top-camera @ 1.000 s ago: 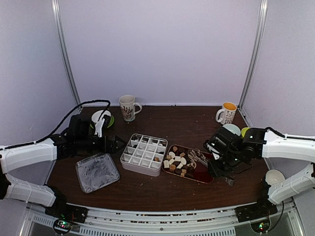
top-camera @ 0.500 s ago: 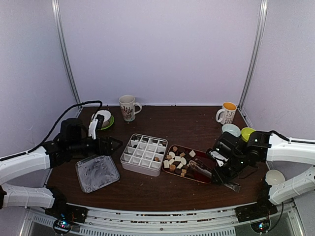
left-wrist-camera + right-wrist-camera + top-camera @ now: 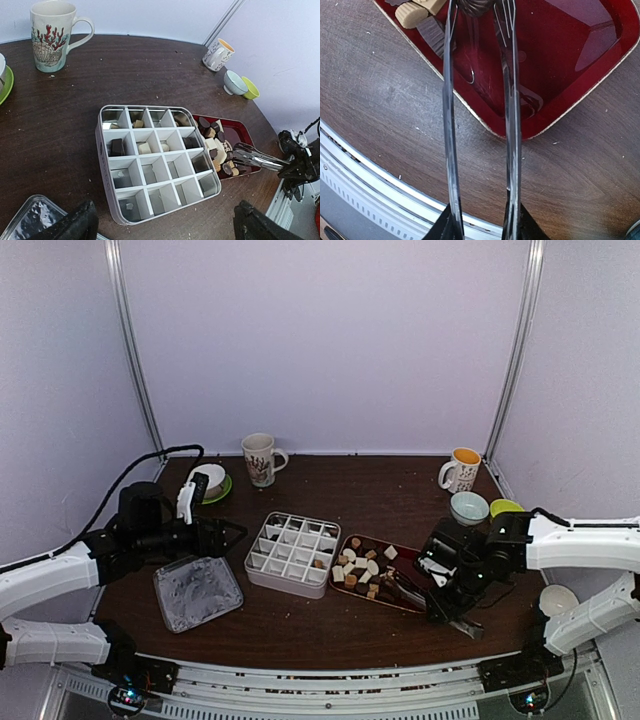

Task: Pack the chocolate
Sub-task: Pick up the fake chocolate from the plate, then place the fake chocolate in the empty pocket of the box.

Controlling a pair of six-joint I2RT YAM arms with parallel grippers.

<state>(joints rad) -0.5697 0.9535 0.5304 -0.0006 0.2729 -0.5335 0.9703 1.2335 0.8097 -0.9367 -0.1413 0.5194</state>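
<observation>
"Where's the chocolate point(image 3: 360, 568)?"

"Mostly heaped on the red tray point(image 3: 400, 603) — a few pieces sit in the 16-cell box point(image 3: 285, 583) just beside it."

"And the 2 pincers?"

"The right pincer point(image 3: 447, 592) clamps the tongs point(image 3: 405, 585), their tips at a dark piece on the tray. The left pincer point(image 3: 230, 533) hangs wide open — left of the box."

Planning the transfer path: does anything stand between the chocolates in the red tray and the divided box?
Nothing visible does. The red tray lies directly beside the divided box; tongs held by the right tool point at the chocolates.
</observation>
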